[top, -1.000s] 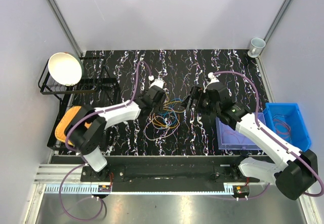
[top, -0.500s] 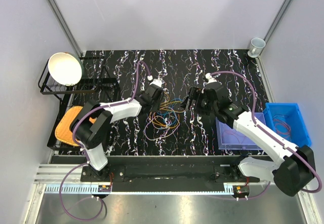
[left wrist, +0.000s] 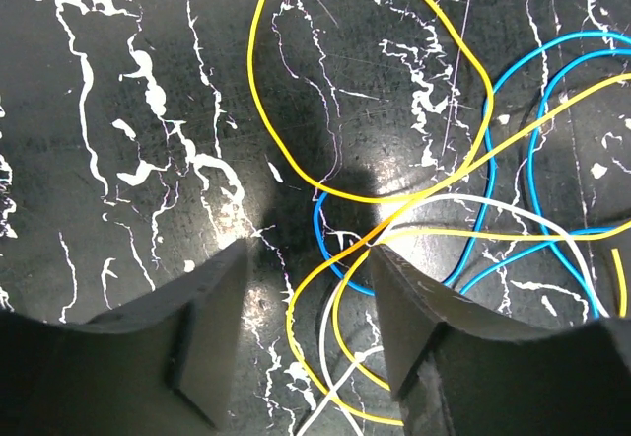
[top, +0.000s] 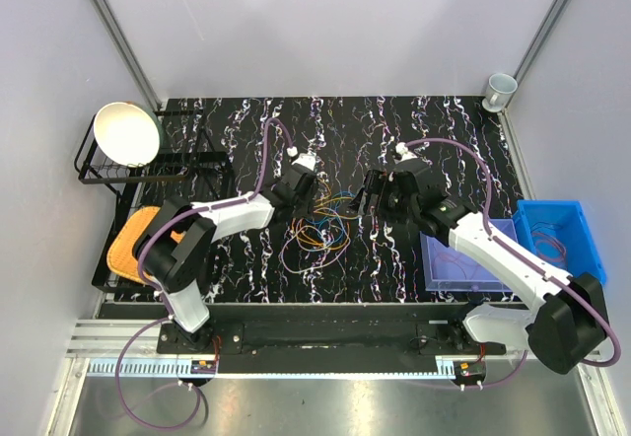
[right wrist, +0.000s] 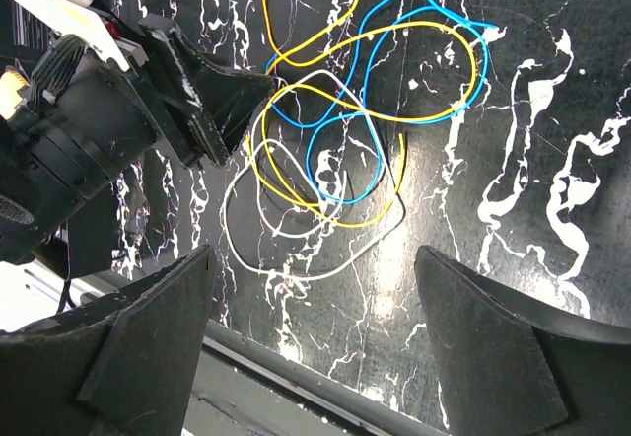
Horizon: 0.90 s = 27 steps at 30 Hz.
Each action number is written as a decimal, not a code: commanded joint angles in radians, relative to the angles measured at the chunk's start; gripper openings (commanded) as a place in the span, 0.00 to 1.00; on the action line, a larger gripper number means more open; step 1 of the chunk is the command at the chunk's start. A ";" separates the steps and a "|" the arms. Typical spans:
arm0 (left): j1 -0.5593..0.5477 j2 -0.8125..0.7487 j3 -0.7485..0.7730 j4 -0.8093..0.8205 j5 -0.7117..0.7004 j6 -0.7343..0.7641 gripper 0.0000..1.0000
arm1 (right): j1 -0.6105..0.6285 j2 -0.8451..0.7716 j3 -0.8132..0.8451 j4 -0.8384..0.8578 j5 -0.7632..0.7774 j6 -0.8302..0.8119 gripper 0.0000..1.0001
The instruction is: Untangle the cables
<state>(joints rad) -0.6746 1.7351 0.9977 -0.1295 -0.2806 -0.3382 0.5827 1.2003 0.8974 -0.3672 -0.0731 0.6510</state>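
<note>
Our left gripper [left wrist: 308,258] stands with its jaws apart and its tips low on the black marbled table [left wrist: 118,288], nothing pinched between them, while a yellow strand of the cables [left wrist: 463,56] curves past the tip of one finger. Our right gripper [right wrist: 314,258] hangs above the same bunch, jaws spread wide and empty. The cables lie in loose overlapping yellow, blue and white loops mid-table between the two grippers, well apart from the blue bin [top: 562,239] on the right.
</note>
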 commanded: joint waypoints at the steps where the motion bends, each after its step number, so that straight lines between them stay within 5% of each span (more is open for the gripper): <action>1: 0.006 -0.006 -0.005 0.050 0.004 0.010 0.51 | 0.011 0.007 0.046 0.047 -0.014 -0.011 0.87; 8: 0.009 0.030 0.001 0.057 0.003 0.016 0.40 | 0.009 0.013 0.043 0.047 -0.014 -0.013 0.87; 17: 0.013 0.041 0.009 0.059 0.011 0.018 0.39 | 0.009 0.018 0.043 0.048 -0.013 -0.013 0.87; 27: 0.015 0.024 -0.016 0.074 0.043 0.002 0.55 | 0.009 0.024 0.043 0.051 -0.016 -0.011 0.87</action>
<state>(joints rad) -0.6662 1.7710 0.9909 -0.1097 -0.2600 -0.3328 0.5827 1.2179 0.8993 -0.3595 -0.0734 0.6514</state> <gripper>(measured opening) 0.536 0.873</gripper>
